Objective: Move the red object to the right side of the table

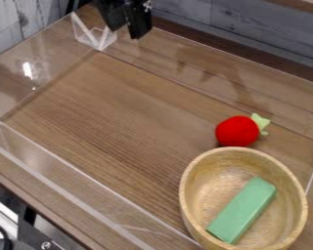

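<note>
The red object (237,131), a small round toy fruit with a green leafy tip, lies on the brown wood-grain table (120,112) at the right, just behind the wooden bowl. My black gripper (126,21) hangs at the top left of the view, far from the fruit, above the table's back corner. Its two fingers stand apart with nothing between them, and its upper part is cut off by the frame edge.
A round light-wood bowl (190,186) sits at the front right with a green rectangular block (242,211) inside. Low clear acrylic walls (67,186) border the table, with a clear bracket (94,37) at the back left corner.
</note>
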`<action>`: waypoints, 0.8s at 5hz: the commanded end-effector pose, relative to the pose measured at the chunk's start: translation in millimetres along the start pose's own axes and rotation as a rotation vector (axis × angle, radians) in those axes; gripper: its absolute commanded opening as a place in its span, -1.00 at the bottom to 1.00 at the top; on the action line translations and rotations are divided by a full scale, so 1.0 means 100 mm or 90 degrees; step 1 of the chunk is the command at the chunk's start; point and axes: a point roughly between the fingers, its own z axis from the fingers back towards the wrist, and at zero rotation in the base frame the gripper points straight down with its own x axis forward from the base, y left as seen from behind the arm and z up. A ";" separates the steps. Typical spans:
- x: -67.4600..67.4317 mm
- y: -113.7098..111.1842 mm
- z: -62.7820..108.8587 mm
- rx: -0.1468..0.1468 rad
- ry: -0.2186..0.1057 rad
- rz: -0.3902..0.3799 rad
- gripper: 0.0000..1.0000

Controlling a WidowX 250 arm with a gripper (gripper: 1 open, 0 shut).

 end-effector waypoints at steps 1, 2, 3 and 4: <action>0.12 0.07 0.11 0.020 -0.032 -0.005 1.00; 0.17 0.16 0.07 0.020 -0.040 -0.006 -1.00; 0.11 0.09 0.08 0.014 -0.044 -0.013 -1.00; 0.28 0.17 -0.07 0.018 -0.056 -0.012 -1.00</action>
